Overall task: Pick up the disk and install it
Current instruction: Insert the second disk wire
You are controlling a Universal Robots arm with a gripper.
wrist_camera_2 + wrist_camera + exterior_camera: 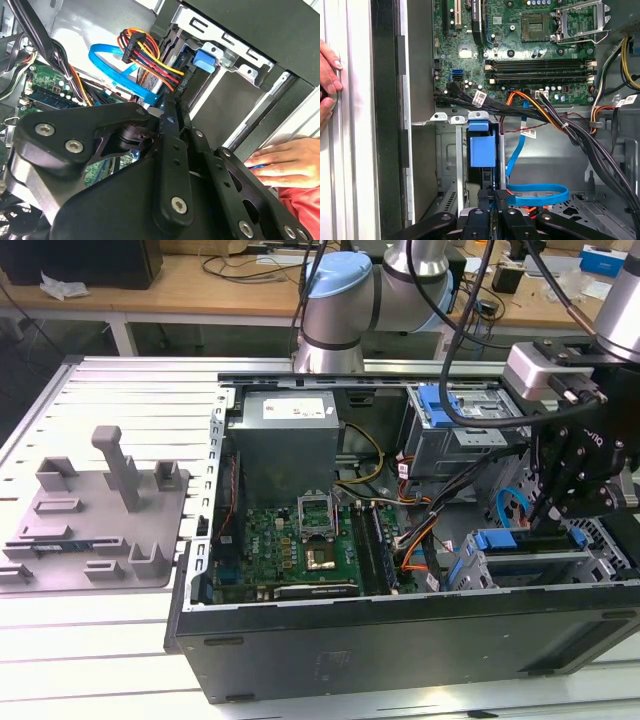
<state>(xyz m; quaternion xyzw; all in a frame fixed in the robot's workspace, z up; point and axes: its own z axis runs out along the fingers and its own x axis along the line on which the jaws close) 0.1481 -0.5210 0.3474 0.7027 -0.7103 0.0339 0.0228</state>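
**Landmark:** open black metal desktop computer case (pixel 400 630), lying on its side on a ribbed aluminium table (pixel 90 660).

**Item 1:** flat hard-drive disk in a blue plastic carrier bracket (pixel 482 150). It stands edge-on inside the grey sheet-metal drive bay (pixel 447 165) in the case's front corner, on the exterior view's right. In the first wrist view only its blue bracket end and a dark edge face the camera. In the exterior view its top edge (pixel 528 540) sits between two blue bracket ends.

**Item 2:** black robot gripper (pixel 494 200), on the arm's wrist. It is inside the case, directly over the disk's bay and close to the disk's exposed edge. The gripper is also seen in the exterior view (pixel 575 490). It is nearly closed. Whether it has hold of the disk cannot be told.

**Item 3:** green motherboard (pixel 290 540), on the case floor, mid-case.

**Item 4:** grey box power supply (pixel 285 435), at the case's rear corner.

**Item 5:** flat blue data cable (pixel 535 192), looped on the case floor beside the drive bay.

**Item 6:** grey plastic fixture tray with upright posts (pixel 95 520), outside the case on the exterior view's left.

**Item 7:** a person's hand (pixel 327 80), resting on the table just outside the case wall nearest the bay.
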